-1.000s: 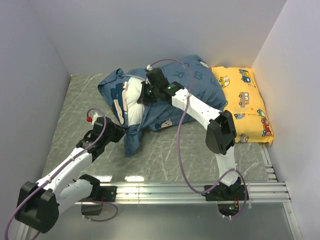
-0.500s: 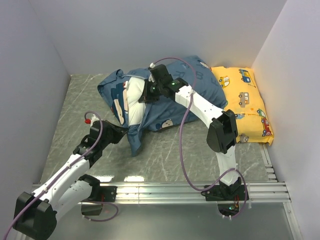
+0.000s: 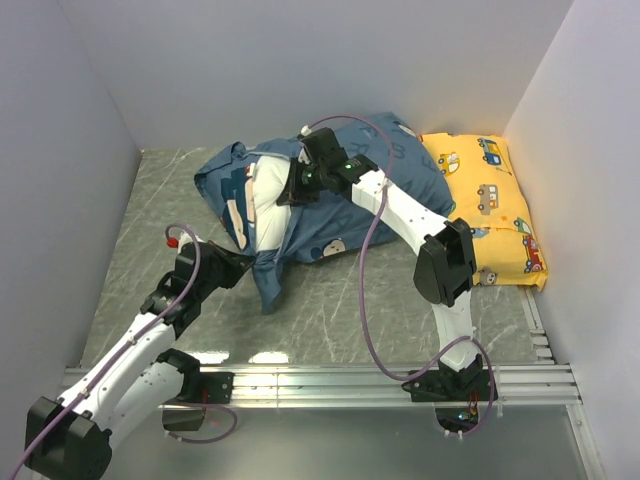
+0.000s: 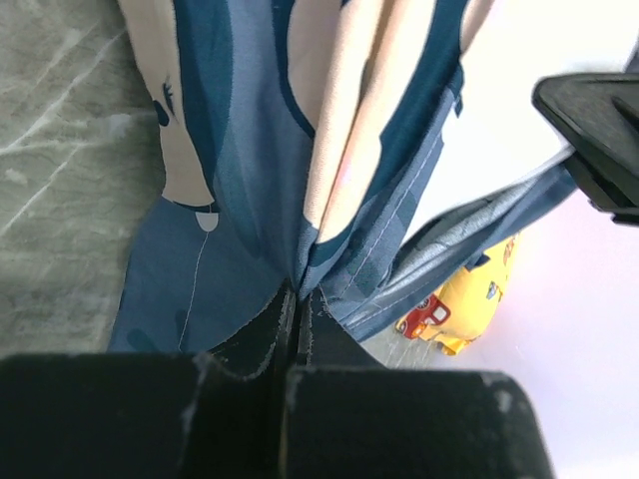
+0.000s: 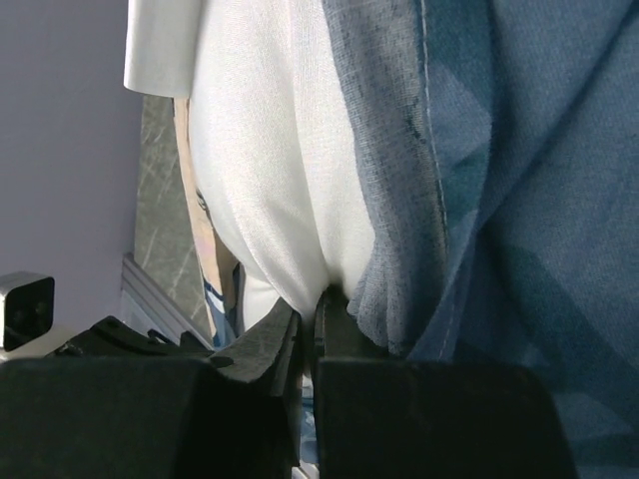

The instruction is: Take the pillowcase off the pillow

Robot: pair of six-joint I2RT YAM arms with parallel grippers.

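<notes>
While both claws are clamped, I see the pillowcase (image 3: 315,235) lying at the far middle of the table (image 3: 350,310). It is dusty blue with dark blue letters and a cartoon mouse face, bunched and heavily creased. Its open end faces left, and the pillow (image 3: 265,200) shows there as a plump white bulge framed by the turned-back hem.

My left claw (image 3: 252,265) is closed on a near corner of the pillowcase. In the left wrist view the fingertips (image 4: 297,299) meet on gathered folds of blue and cream print (image 4: 250,150), drawn into a narrow tongue toward the near left. My right claw (image 3: 283,190) reaches in from the right, over the case, to the open end. Its wrist view shows the fingers pinched together on white pillow fabric (image 5: 270,150), with the stitched blue hem (image 5: 519,200) lying just beside them.

On the right, the case touches a yellow car-print pillow (image 3: 490,200) that sits against the right wall (image 3: 590,150). Bare table stretches from the open end to the left wall (image 3: 60,150), and a broad bare strip runs between the case and the metal rail (image 3: 330,378) at the near edge.
</notes>
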